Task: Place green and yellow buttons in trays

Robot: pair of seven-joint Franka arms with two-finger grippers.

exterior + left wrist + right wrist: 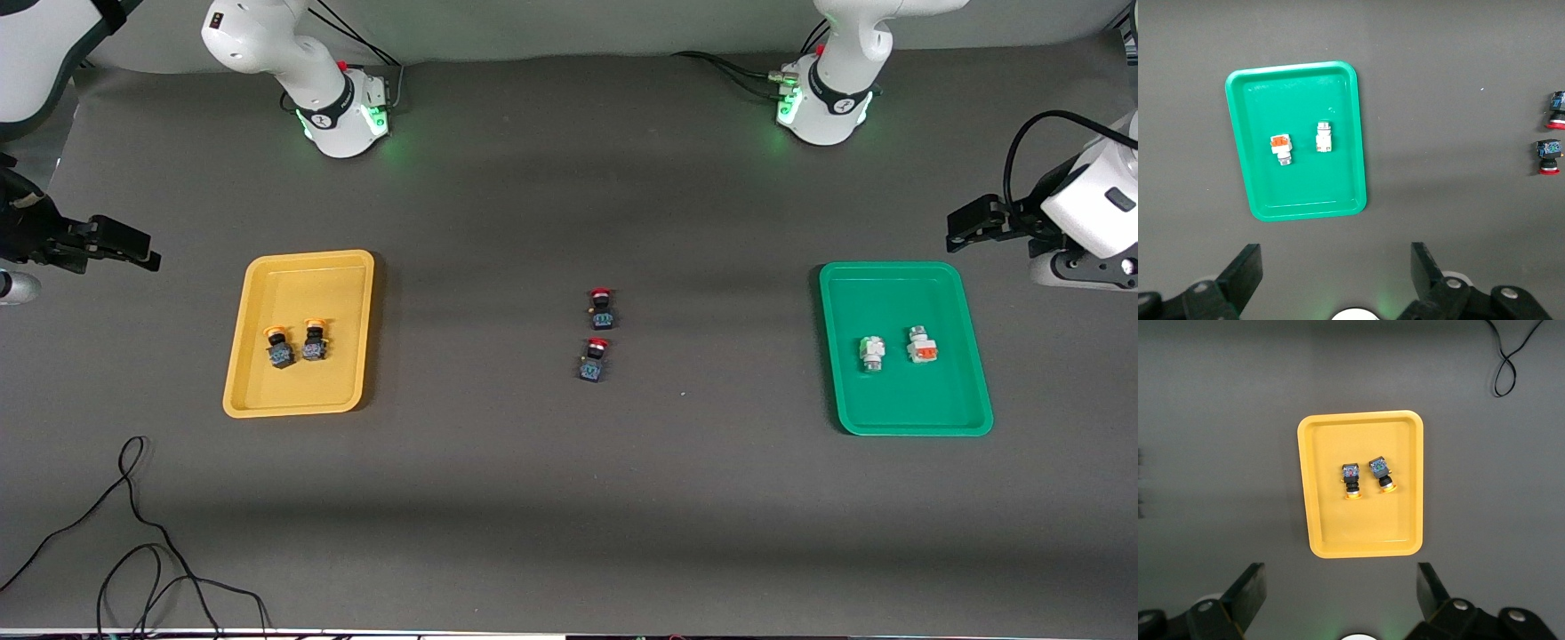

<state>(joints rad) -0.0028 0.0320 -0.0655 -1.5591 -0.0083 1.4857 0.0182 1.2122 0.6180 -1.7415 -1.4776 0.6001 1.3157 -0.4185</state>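
On the dark surface (551, 498), the yellow tray (267, 391) holds both yellow buttons (296, 344) and the green tray (889, 418) holds both white buttons (898, 349). I judge the sorting is finished. Two red switches (597, 335) lie between the trays. The left tool (1336, 283) and right tool (1341, 600) wait with fingers apart, empty.

Two small red-capped black switches (601, 308) (594, 360) sit mid-frame on the dark grey tabletop (569, 498), one just above the other, not touching. A thin black cable (133, 542) loops around the lower left corner.
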